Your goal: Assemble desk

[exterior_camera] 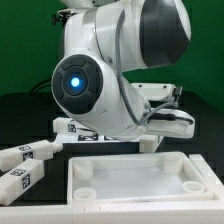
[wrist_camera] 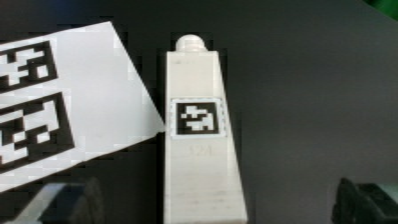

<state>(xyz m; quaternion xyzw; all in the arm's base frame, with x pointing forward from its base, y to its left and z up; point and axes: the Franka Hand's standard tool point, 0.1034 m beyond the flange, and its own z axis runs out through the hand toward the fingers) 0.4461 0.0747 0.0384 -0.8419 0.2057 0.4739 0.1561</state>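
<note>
In the wrist view a white square-section desk leg lies on the black table, with a black-and-white tag on its upper face and a round peg at its far end. My gripper is open above the leg's near end. One dark finger and the other stand well clear on either side of it. In the exterior view the rimmed white tabletop panel lies in front, and two more tagged legs lie at that view's left. The arm's body partly hides the gripper there.
The marker board lies right beside the leg in the wrist view, and it also shows behind the arm in the exterior view. The big white arm with its blue light fills the middle of the exterior view.
</note>
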